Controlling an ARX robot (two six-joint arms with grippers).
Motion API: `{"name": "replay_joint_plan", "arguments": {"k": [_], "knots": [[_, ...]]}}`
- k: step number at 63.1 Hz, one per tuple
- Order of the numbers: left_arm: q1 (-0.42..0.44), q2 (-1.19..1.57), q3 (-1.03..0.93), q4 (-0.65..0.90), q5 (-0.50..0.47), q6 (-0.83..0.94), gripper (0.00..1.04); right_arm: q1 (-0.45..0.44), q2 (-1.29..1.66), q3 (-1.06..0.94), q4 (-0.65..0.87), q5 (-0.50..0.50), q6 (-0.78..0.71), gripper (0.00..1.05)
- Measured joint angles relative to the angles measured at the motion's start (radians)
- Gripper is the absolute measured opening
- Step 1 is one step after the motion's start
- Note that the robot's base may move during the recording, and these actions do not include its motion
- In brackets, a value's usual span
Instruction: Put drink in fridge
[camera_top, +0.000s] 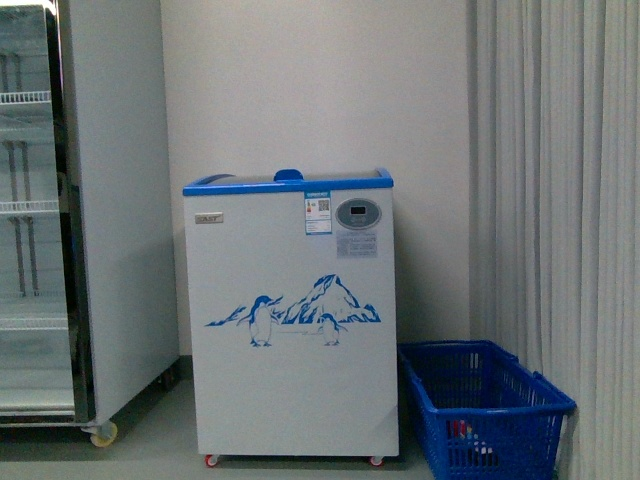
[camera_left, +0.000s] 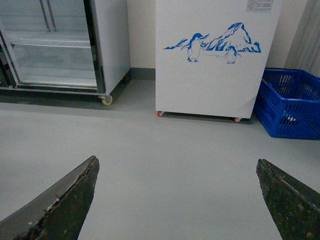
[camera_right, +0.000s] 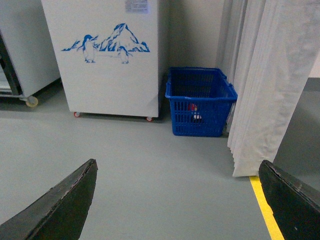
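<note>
Both tools (camera_left: 176, 160) (camera_right: 177, 161) have dark, scuffed wedge fingers (camera_left: 67, 200).

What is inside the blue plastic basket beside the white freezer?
A small red-and-white object shows through the mesh of the blue plastic basket. Its shape and anything else inside are hidden.

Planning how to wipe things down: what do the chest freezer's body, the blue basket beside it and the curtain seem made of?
Freezer body: likely painted sheet metal, smooth white flat panels; its blue top rim looks like moulded plastic. Blue basket: rigid plastic, uniform colour, moulded lattice walls. Curtain: matte pale fabric, hanging in soft vertical folds.
</note>
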Motion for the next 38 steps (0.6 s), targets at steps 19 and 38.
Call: {"name": "replay_joint_plan", "arguments": {"k": [19,38], "knots": [[0.000,0.000,0.000,0.000,0.000,0.000,0.97,0.000,0.000,0.000,0.000,0.000,0.000,0.97],[0.000,0.000,0.000,0.000,0.000,0.000,0.97,0.000,0.000,0.000,0.000,0.000,0.000,0.97]]}}
